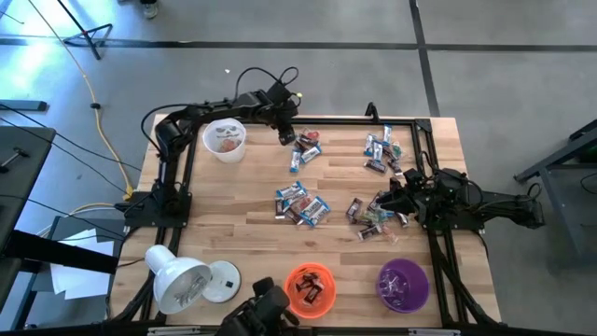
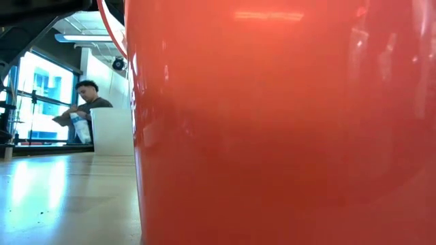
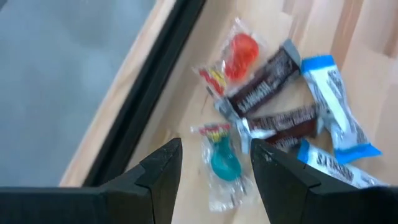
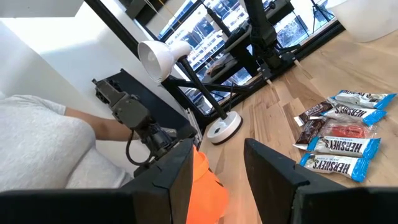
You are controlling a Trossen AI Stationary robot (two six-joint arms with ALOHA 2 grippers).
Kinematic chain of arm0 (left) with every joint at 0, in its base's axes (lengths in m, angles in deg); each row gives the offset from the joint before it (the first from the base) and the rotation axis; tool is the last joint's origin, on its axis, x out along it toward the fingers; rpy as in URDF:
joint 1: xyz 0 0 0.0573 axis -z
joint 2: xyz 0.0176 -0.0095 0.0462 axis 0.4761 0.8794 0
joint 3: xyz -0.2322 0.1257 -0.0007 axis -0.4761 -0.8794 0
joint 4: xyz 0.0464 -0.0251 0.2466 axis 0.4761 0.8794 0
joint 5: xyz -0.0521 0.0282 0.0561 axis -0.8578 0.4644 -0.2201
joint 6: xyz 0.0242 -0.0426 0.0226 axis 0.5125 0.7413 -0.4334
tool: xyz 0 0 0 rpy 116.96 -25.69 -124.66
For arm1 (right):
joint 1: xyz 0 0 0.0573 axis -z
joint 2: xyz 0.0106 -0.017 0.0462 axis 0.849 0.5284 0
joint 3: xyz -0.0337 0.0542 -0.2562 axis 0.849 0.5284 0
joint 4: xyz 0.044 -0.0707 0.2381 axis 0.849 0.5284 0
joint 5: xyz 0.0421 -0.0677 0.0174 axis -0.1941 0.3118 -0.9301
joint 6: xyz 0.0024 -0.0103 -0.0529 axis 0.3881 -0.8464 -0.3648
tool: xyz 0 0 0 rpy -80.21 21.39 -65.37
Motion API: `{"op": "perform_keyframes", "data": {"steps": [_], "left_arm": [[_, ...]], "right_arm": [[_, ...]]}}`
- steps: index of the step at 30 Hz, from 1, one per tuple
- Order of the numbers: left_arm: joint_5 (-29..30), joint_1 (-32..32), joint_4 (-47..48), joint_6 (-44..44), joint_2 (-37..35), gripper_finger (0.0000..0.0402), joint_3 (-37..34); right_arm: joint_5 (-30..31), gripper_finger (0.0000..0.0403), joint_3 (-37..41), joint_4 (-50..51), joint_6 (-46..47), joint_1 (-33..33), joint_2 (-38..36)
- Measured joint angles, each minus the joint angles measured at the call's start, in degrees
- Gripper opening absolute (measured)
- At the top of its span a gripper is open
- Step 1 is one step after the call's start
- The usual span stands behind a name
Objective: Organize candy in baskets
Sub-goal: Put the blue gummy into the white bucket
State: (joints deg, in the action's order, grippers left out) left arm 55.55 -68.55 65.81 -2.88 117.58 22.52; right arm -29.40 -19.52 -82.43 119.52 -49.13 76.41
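Wrapped candy lies in several loose piles on the wooden table point(image 1: 233, 210). My left gripper point(image 1: 284, 133) hovers open over the far pile point(image 1: 305, 149), just right of the white basket point(image 1: 225, 138). In the left wrist view its fingers point(image 3: 166, 167) stand on either side of a clear-wrapped teal candy point(image 3: 224, 162), with a red candy point(image 3: 240, 52), brown bars point(image 3: 267, 84) and blue-and-white bars point(image 3: 336, 115) beyond. The orange basket point(image 1: 309, 287) and purple basket point(image 1: 402, 283) stand at the near edge. My right gripper point(image 1: 390, 198) waits open at the right, beside another pile point(image 1: 371, 219).
A white dome lamp point(image 1: 182, 280) lies at the near left corner. A black frame rail point(image 3: 146, 99) runs along the table's far edge, close to the left gripper. The orange basket point(image 2: 286, 122) fills the low view; a person point(image 2: 85, 109) sits in the room behind.
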Motion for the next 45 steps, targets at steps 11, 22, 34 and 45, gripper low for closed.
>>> {"op": "perform_keyframes", "data": {"steps": [11, 22, 34, 45], "left_arm": [[-4.7, -0.9, 1.1, 2.0, 3.8, 0.0177, 0.0], [-7.0, -1.4, 1.3, 2.1, 5.5, 0.0177, 0.0], [0.0, -3.1, 1.4, 1.5, 5.6, 0.0177, 0.0], [-1.8, -3.0, 2.3, 2.1, 6.8, 0.0177, 0.1]], "right_arm": [[0.0, 0.0138, 0.0, 0.0, 0.0, 0.0, 0.0], [0.0, 0.0138, 0.0, 0.0, 0.0, 0.0, 0.0], [0.0, 0.0138, 0.0, 0.0, 0.0, 0.0, 0.0], [0.0, 0.0138, 0.0, 0.0, 0.0, 0.0, 0.0]]}}
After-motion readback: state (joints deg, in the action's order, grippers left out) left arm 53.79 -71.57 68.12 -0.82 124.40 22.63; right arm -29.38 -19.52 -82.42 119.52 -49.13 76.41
